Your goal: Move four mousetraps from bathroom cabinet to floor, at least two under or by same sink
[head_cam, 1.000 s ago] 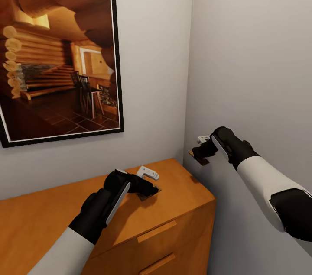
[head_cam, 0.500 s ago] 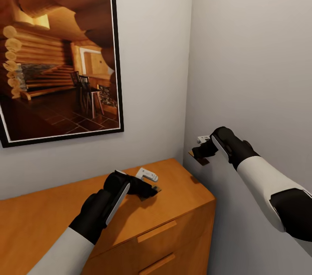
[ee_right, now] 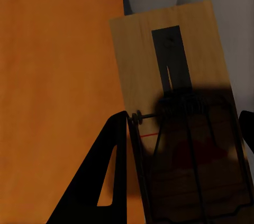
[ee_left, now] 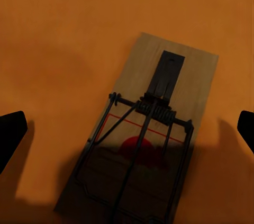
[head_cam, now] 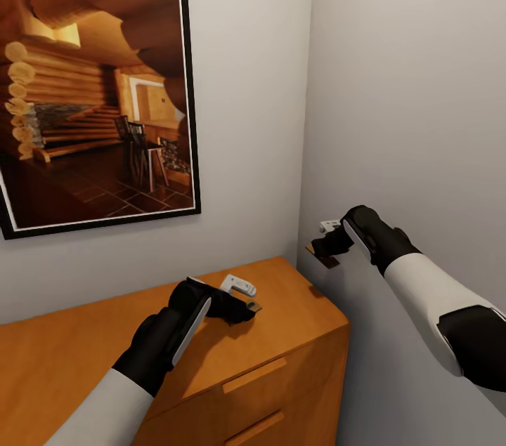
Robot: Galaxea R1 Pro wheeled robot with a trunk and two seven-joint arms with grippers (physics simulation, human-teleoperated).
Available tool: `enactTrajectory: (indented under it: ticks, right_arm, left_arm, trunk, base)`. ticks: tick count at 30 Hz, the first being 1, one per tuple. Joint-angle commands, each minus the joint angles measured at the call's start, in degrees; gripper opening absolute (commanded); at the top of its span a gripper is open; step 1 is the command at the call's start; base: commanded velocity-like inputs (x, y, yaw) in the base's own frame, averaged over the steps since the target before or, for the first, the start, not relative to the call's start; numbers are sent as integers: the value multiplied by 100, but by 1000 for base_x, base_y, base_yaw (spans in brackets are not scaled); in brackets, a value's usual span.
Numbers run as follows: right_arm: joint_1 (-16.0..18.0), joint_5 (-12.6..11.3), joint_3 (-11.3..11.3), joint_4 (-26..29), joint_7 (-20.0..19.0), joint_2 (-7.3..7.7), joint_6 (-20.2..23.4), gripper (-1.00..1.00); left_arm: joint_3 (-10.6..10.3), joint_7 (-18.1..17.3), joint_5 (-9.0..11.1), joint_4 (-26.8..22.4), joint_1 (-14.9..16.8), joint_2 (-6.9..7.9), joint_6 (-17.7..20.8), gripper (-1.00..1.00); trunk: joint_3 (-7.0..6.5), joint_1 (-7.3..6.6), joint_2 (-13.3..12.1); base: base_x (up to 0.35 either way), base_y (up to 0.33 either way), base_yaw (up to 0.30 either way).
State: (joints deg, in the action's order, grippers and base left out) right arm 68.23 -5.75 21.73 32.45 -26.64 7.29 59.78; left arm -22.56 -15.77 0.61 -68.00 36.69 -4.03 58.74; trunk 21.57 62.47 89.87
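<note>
The cabinet (head_cam: 211,348) is the landmark. Over the last second the left gripper (head_cam: 242,310) has sunk a little toward the cabinet top, while the mousetrap (head_cam: 239,284) beneath it has lain still on the wood. In the left wrist view that mousetrap (ee_left: 143,139) lies flat over the orange wood with the jaws spread wide, a dark tip at either edge, neither touching it. This reads as a grasp being lined up, not yet made.

The right gripper (head_cam: 325,246) hangs just past the cabinet's right end, beside the side wall (head_cam: 414,81), unchanged across the frames. Its jaws are closed on a second mousetrap (ee_right: 180,128), held clear of the cabinet top. So one trap looks secured and one waits to be taken.

The left trap rests on the wood. The framed picture (head_cam: 91,88) above the cabinet is cut off on the side away from the corner.
</note>
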Motion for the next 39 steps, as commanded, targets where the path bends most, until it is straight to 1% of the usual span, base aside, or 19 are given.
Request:
enactTrajectory:
  ticks: [1,8,17,30,31,39]
  right_arm:
    - [7,-64,41,7,18,10,22,-100]
    - [7,-58,42,7,12,10,22,-100]
    - [7,-58,42,7,9,10,22,-100]
    - [7,-60,42,7,9,10,22,-100]
    - [7,-60,42,7,9,10,22,-100]
    - [7,-58,42,7,1,10,22,-100]
  left_arm:
    - [-1,-4,5,-1,5,-3,29,100]
    - [4,-5,22,34,5,-9,39,100]
    - [30,-5,27,305,5,-10,25,100]
    - [42,-6,27,401,5,-4,26,100]
    - [44,-6,27,417,5,-5,28,-100]
    - [65,-5,42,642,5,-12,31,-100]
  trunk:
    - [7,0,4]
    - [7,0,4]
    - [7,0,4]
    - [7,0,4]
    - [7,0,4]
    - [7,0,4]
  base:
    - [0,0,0]
    - [0,0,0]
    - [0,0,0]
    - [0,0,0]
    - [0,0,0]
    - [0,0,0]
